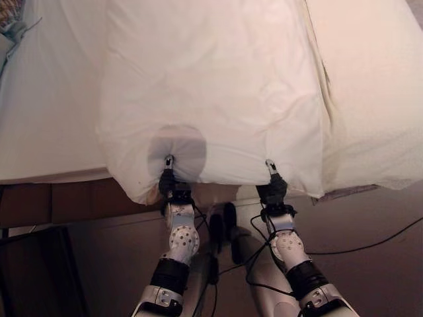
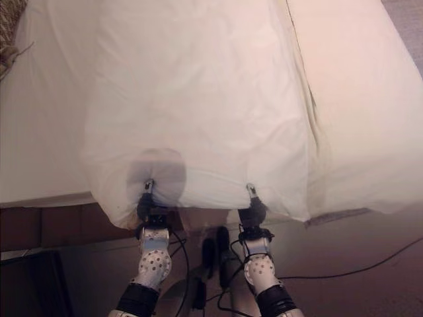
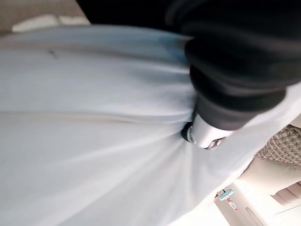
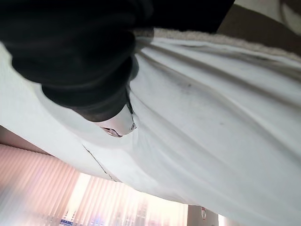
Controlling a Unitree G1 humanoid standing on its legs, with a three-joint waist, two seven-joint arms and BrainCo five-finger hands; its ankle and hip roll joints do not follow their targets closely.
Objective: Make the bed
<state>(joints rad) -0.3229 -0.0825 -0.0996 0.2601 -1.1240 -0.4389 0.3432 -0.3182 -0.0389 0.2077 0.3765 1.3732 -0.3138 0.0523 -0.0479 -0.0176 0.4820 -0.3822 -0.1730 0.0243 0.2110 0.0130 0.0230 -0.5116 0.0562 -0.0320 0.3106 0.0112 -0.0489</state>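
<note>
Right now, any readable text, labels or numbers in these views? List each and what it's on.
None readable.
White sheet: plain, no print or tag showing.
Bed: no label visible.
Left hand and right hand, both gathering the sheet's near edge: no markings legible.

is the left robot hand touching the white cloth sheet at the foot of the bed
Touching. In the left eye view the left robot hand pinches the white cloth sheet, which puckers around it.

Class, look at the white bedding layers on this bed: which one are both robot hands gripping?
The loose white sheet hanging over the near edge; the left hand and right hand pinch its hem. The others lie flat.
</note>
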